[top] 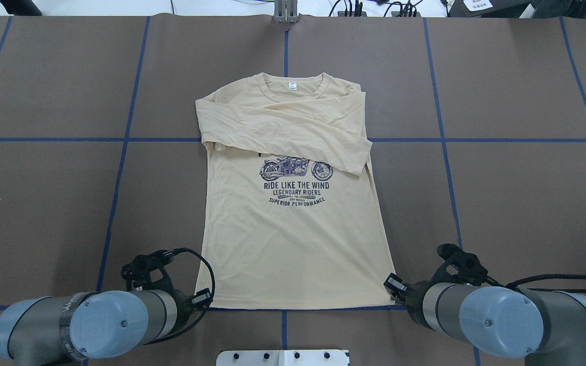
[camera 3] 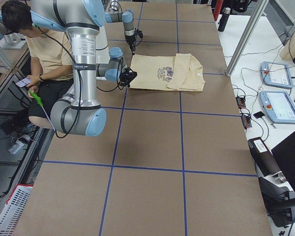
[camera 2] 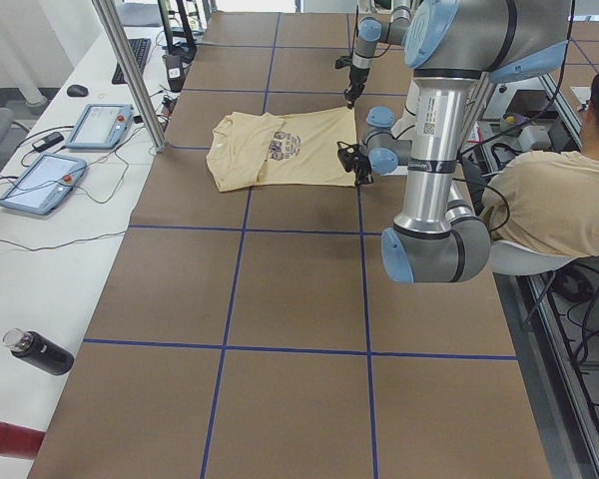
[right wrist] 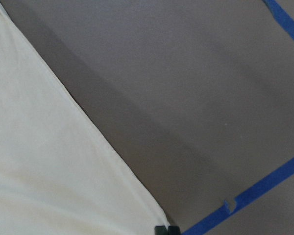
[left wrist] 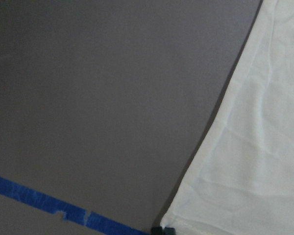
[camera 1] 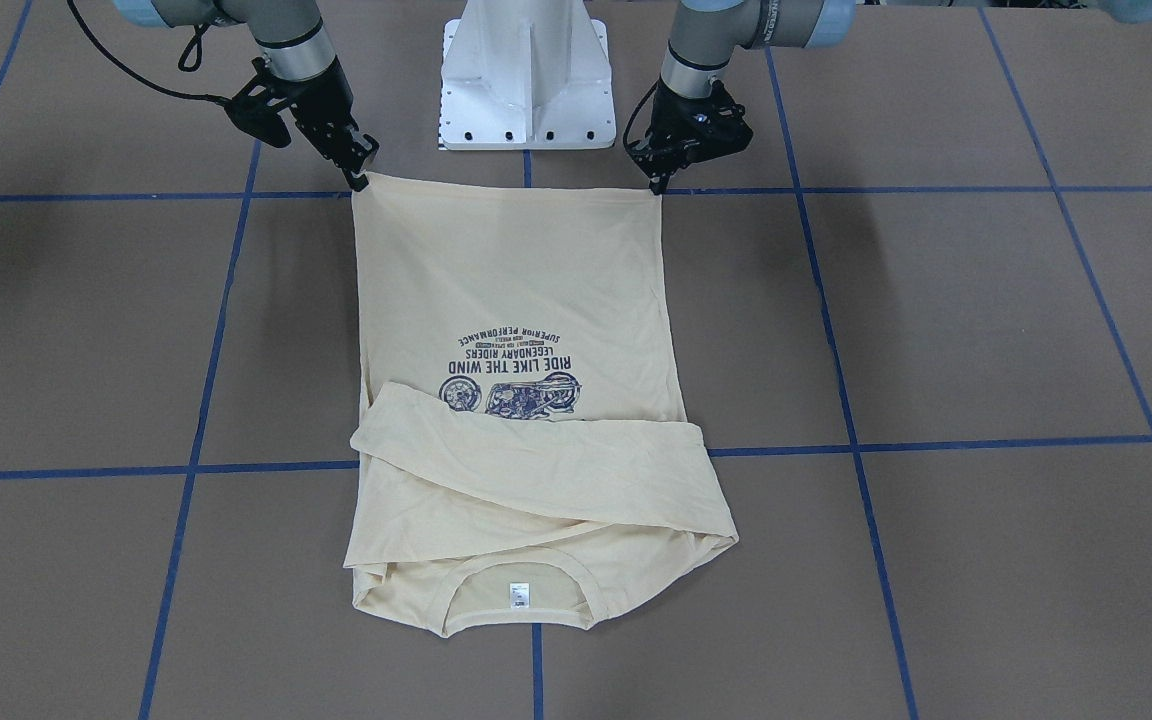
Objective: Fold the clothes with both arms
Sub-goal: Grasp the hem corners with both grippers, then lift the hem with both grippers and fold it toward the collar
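The cream long-sleeved T-shirt (camera 1: 516,290) lies flat and print-up on the brown table, both sleeves folded across the chest, with the neck label (camera 1: 519,594) at the end far from the robot. My left gripper (camera 1: 658,183) is shut on one bottom hem corner, and my right gripper (camera 1: 361,178) is shut on the other. The hem runs straight between them. In the overhead view the shirt (top: 293,239) has the left gripper (top: 202,300) and right gripper (top: 392,287) at its near corners. Each wrist view shows closed fingertips at a shirt corner (left wrist: 255,161) (right wrist: 49,171).
The white pedestal base (camera 1: 526,90) stands just behind the hem. Blue tape lines (camera 1: 936,443) cross the table. A seated person (camera 2: 559,210) is beside the robot. Tablets (camera 2: 100,125), a metal post (camera 2: 130,75) and a dark bottle (camera 2: 40,351) are on the side bench.
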`<state>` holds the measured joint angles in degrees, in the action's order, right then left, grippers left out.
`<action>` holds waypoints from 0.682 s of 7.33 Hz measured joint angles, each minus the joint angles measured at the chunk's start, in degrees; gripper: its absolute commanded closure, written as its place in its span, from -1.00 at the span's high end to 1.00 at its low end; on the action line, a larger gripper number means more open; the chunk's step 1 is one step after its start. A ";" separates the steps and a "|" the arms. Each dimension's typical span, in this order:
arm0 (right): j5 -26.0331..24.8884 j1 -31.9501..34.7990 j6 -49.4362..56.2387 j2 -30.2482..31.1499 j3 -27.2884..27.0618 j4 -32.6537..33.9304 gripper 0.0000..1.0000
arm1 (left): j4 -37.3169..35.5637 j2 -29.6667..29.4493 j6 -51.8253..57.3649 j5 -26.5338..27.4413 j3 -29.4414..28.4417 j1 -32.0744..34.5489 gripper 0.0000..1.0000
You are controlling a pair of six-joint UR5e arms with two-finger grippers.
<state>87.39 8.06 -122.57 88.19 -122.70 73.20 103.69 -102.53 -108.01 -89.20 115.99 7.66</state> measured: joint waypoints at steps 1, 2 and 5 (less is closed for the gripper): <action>-0.02 -0.02 -0.05 -0.04 -0.29 -0.02 -1.00 | -0.03 0.17 -0.17 -0.22 1.64 0.12 -1.00; 0.00 -0.10 -0.16 -0.02 -0.78 0.00 -1.00 | -0.17 0.73 -0.95 -1.98 3.95 0.17 -1.00; 2.11 -0.38 -0.53 2.28 -5.85 0.07 -1.00 | -2.00 2.72 -4.13 -9.71 13.57 0.46 -1.00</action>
<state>89.50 7.68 -123.10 90.47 -128.55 73.27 101.69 -99.81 -112.14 -98.91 129.55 8.13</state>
